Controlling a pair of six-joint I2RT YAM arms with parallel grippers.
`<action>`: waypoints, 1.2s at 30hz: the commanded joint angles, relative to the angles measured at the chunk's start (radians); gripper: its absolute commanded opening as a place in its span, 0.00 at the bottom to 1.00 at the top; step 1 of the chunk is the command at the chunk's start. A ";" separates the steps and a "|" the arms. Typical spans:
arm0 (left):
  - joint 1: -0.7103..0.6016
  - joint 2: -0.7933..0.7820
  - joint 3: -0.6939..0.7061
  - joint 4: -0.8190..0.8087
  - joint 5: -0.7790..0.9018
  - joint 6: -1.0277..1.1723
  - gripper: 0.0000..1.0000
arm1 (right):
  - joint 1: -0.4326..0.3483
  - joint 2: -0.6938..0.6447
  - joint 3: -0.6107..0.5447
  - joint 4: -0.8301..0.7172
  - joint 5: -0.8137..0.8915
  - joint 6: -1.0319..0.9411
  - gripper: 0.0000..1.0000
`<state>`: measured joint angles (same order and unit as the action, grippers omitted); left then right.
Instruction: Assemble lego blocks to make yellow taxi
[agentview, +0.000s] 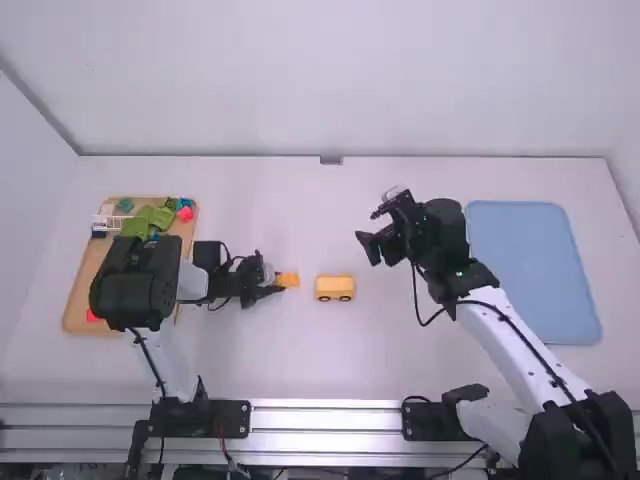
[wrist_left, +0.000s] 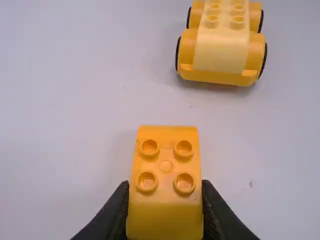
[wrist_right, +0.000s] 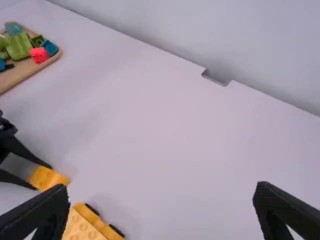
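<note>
In the high view, the left claw (agentview: 275, 284) is closed around a yellow block (agentview: 289, 280), which sticks out from its fingertips toward the middle of the white worktop (agentview: 300, 365). Just beside the block, on its right, a yellow toy car (agentview: 334, 288) stands upright on the worktop, apart from the block. The right claw (agentview: 370, 228) hangs beyond the car and to the right of it, its fingers spread. At the left side, partly behind the left arm (agentview: 135, 285), lies a wooden tray (agentview: 82, 290) with green blocks (agentview: 152, 217), a pink block (agentview: 185, 214) and a red block (agentview: 92, 316) on it. A pale blue mat (agentview: 530, 270) lies at the right side.

In the left wrist view, the left claw (wrist_left: 165, 202) pinches the yellow block by its two sides, one black finger against each. Four round studs face up on the block, and its visible far end is rounded. The car is near, not touching it, with rounded yellow ends, black wheels and a row of paired studs along its paler top.

In the right wrist view, the right claw (wrist_right: 161, 196) stands wide, with nothing between its fingers. The left claw's two slim fingers hold the block near the car.
</note>
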<state>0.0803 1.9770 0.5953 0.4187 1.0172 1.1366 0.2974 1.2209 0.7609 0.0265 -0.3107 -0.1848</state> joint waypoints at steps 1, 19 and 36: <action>-0.002 0.012 -0.013 0.013 0.028 0.002 0.02 | 0.003 0.003 -0.010 0.003 0.004 0.004 0.98; -0.177 -0.321 -0.014 -0.101 -0.049 -0.231 0.15 | -0.154 0.192 -0.233 0.192 -0.517 -0.484 0.98; -0.283 -0.343 -0.014 -0.108 0.015 -0.258 0.14 | -0.087 0.771 -0.163 0.593 -0.768 -0.740 0.98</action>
<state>-0.1993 1.6489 0.5888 0.3126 0.9936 0.8825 0.1978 1.9713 0.5652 0.6212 -1.0214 -0.8589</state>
